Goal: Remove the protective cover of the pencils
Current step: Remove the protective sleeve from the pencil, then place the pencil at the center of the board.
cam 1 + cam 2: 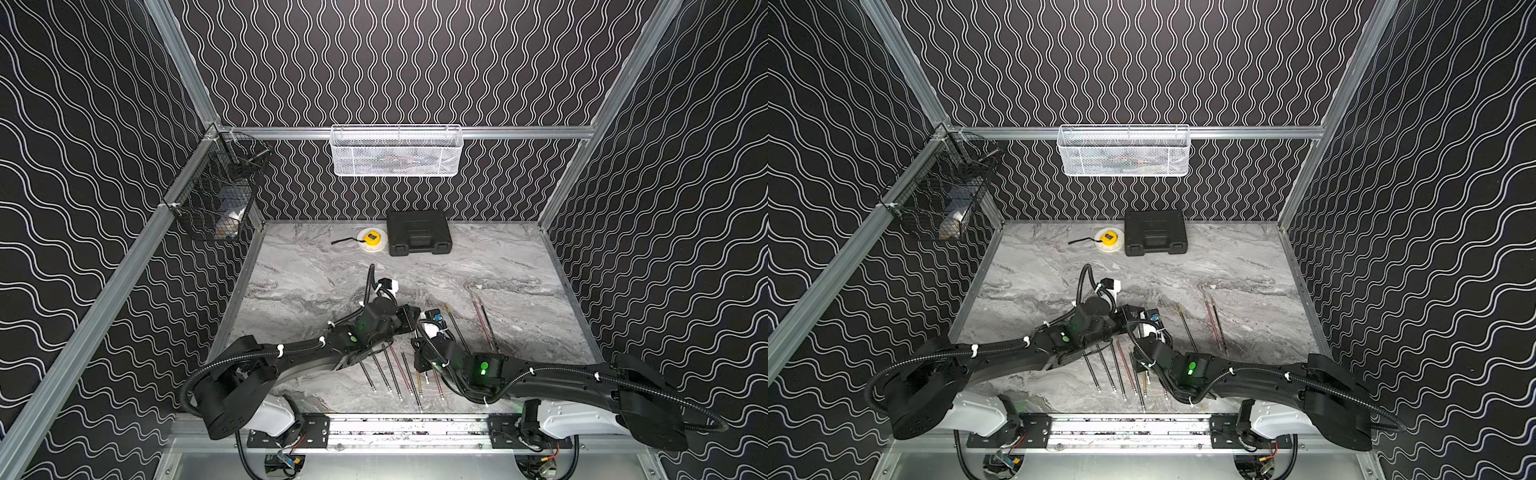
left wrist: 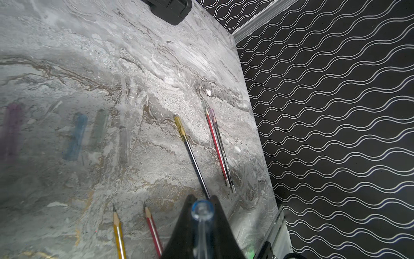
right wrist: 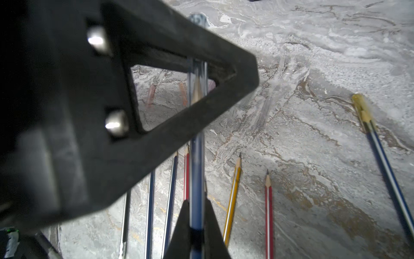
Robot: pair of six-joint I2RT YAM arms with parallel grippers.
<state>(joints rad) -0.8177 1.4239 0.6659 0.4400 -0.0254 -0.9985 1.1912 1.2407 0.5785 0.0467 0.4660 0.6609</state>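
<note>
**Right wrist view: one pencil held at both ends, its cover on**

In both top views the grey marble table [image 1: 498, 266] fills the floor of the cell. The left arm [image 1: 291, 357] and right arm [image 1: 561, 374] reach in from the near edge and meet over its middle. At the far edge lies a shut black case [image 1: 419, 232], with a yellow tape measure [image 1: 370, 239] just beside it. A white mesh basket [image 1: 397, 151] hangs on the back rail and a black wire basket [image 1: 216, 195] hangs in the left corner.

The pencils [image 1: 392, 372] lie in a rough row near the front edge, under the two wrists. Three more lie apart on the right side. One is a dark pencil with a yellow cap [image 2: 190, 152]. The other two form a capped pair [image 2: 218, 145], one red and one dark, lying touching. A bare yellow pencil [image 3: 234, 190] and a bare red pencil [image 3: 268, 201] lie side by side, points sharpened.

The right gripper [image 3: 197, 203] has its jaws closed tight on the held pencil [image 3: 197, 161], a blue one raised above the row. The left gripper [image 2: 202, 201] has its jaws pinched onto the protective cover [image 2: 202, 210], a clear bluish tube. The held pencil's wooden tip sits inside the tube.

Loose covers [image 2: 76, 136] lie blurred on the marble beyond, among them a blue one and a purple one.
</note>
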